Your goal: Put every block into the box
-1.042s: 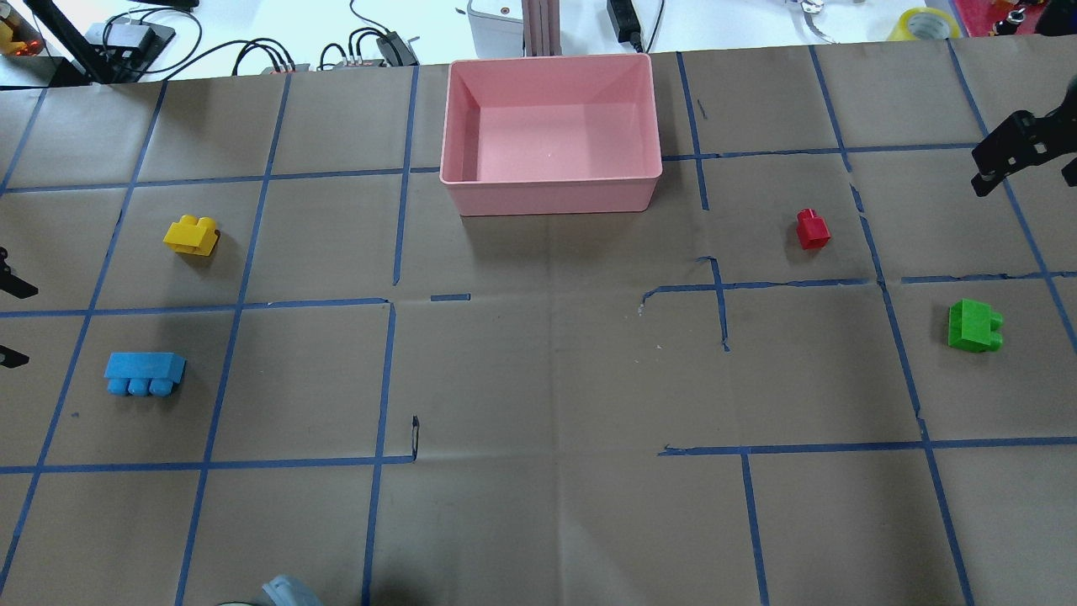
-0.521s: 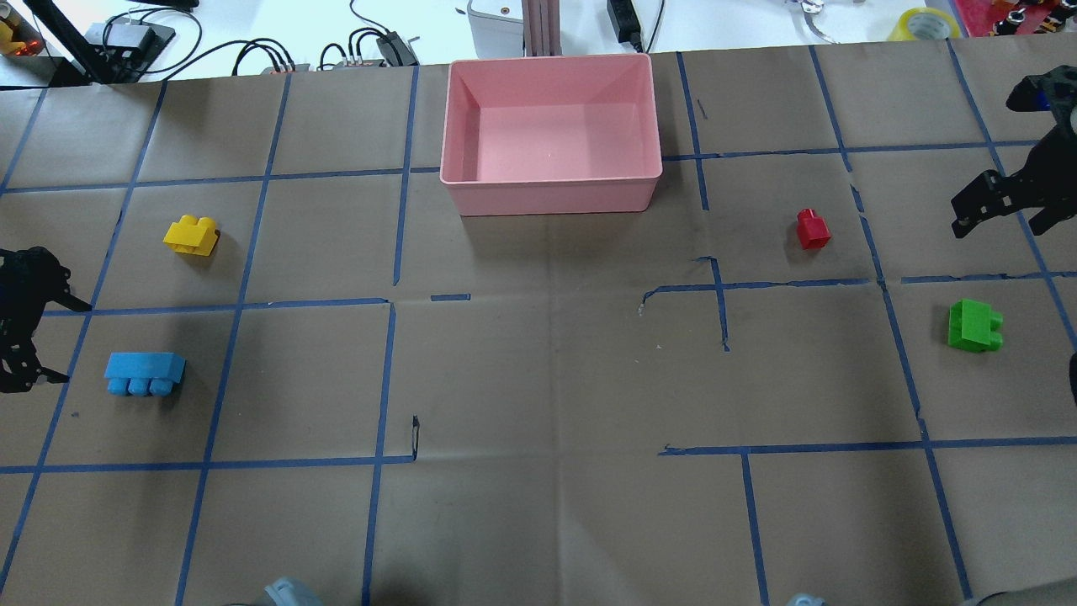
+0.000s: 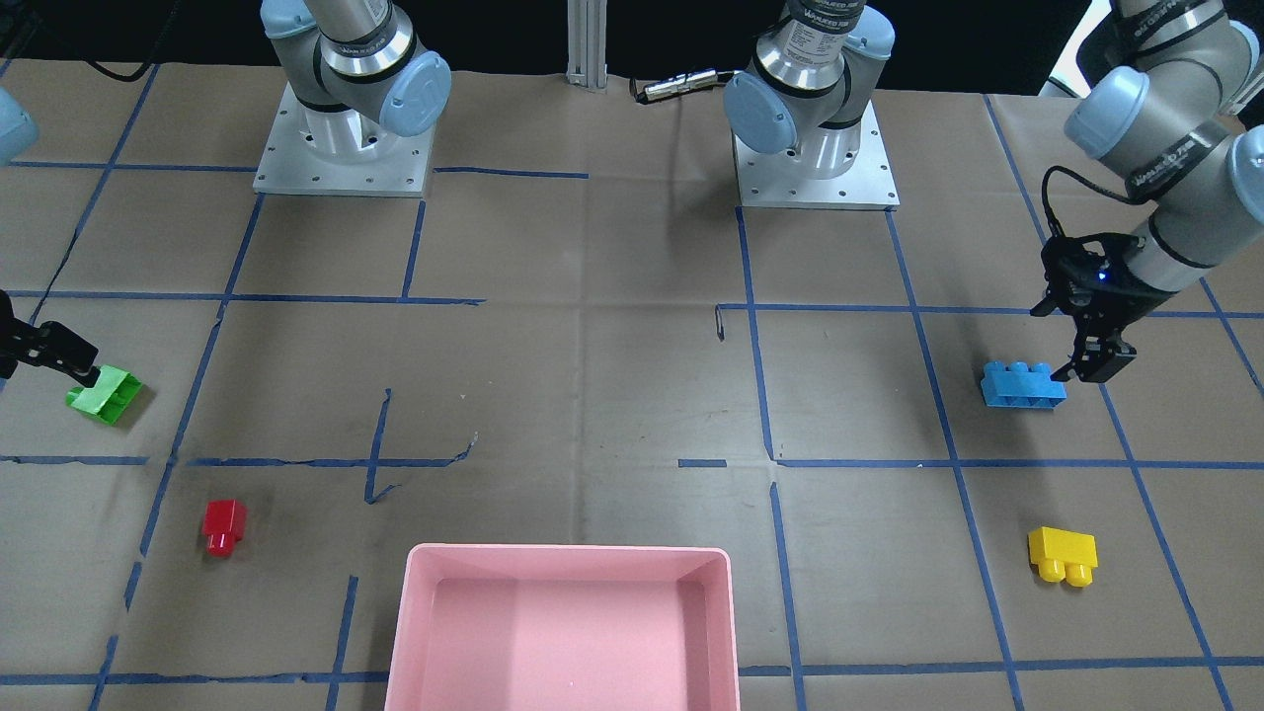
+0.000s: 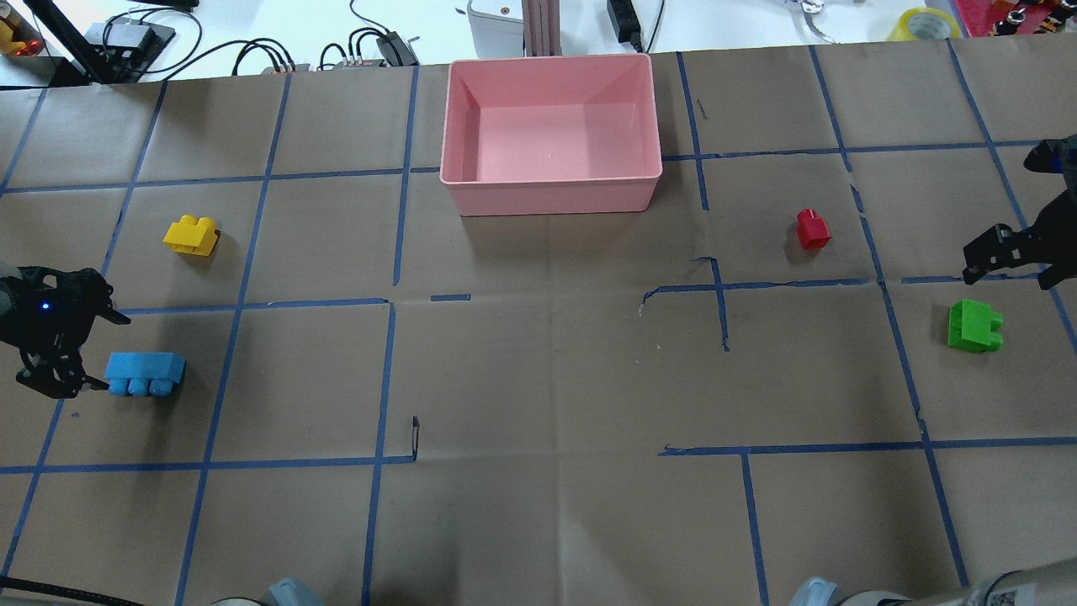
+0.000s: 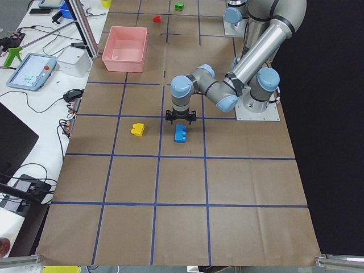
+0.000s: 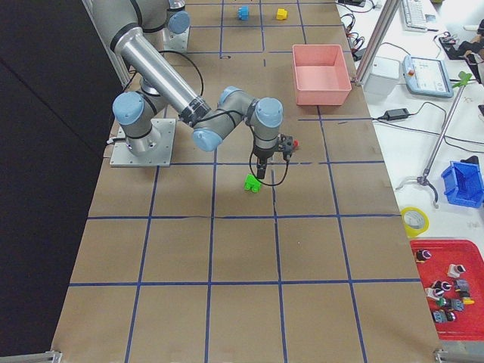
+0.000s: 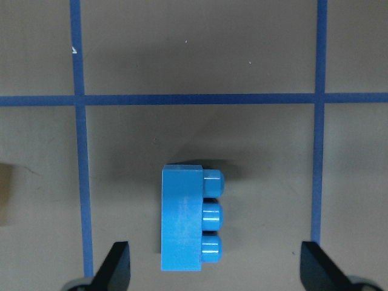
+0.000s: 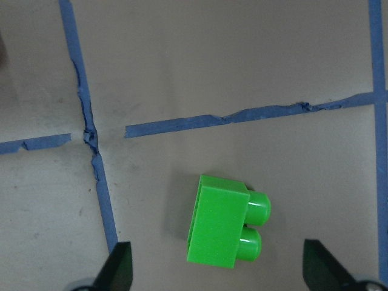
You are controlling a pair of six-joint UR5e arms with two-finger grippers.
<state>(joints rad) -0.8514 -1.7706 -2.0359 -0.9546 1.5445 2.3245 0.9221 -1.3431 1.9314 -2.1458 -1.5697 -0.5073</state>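
The left pincer (image 7: pixel 218 267) is spread wide and holds nothing. Its wrist camera shows both fingertips at the lower edge of the frame. The blue brick (image 7: pixel 185 218) lies on its side on the table (image 4: pixel 547 379) between their lines and touches neither. The overhead view shows only that this pincer is beside the brick's end.

The right pincer (image 8: pixel 221 267) is equally wide and empty over the green brick (image 8: pixel 218 221), which also lies on its side. In the front-facing view this pincer is mostly cut off by the frame.

Only the wider views show the rest. The yellow brick (image 4: pixel 192 235) and the red brick (image 4: pixel 813 229) lie on the table. The pink box (image 4: pixel 551 195), with no brick in it, sits at the far edge, well apart from all four.
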